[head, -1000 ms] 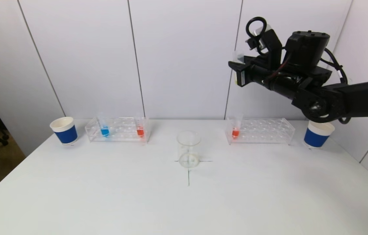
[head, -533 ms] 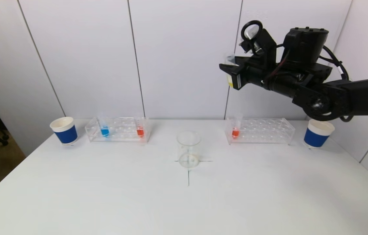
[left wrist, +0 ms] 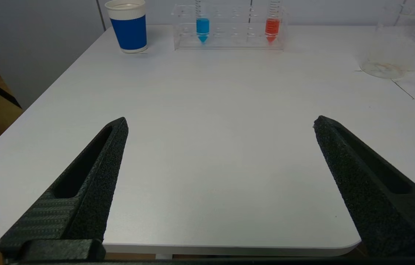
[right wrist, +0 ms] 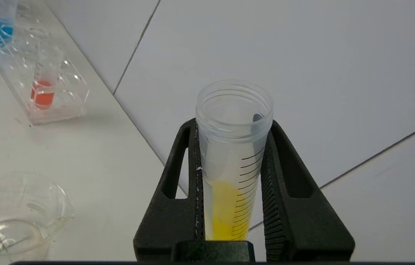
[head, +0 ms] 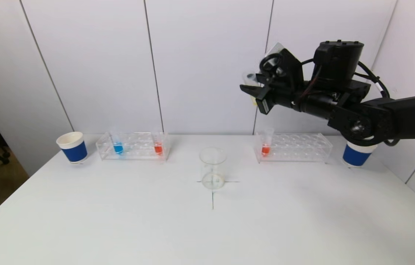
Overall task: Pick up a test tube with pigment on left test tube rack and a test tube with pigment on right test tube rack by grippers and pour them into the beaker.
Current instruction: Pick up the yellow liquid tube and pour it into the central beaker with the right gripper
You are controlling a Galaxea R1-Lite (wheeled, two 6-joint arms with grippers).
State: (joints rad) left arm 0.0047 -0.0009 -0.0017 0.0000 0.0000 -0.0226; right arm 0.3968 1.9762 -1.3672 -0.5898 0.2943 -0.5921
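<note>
My right gripper (head: 248, 89) is shut on a clear test tube with yellow pigment (right wrist: 229, 176), held high above the table, up and to the right of the empty glass beaker (head: 213, 167); the tube is tilted. The beaker also shows in the right wrist view (right wrist: 16, 217). The left rack (head: 132, 146) holds a blue tube (head: 117, 146) and a red tube (head: 158, 146). The right rack (head: 294, 147) holds a red tube (head: 265, 147). My left gripper (left wrist: 220, 123) is open and empty near the table's front edge, out of the head view.
A blue-and-white paper cup (head: 72, 147) stands left of the left rack. Another paper cup (head: 356, 154) stands right of the right rack, partly behind my right arm. A black cross is marked on the white table (head: 207, 228) under the beaker.
My right gripper has carried the yellow tube leftward, toward the space above the beaker, and has rotated so the tube tilts more. The left gripper shows no change.
</note>
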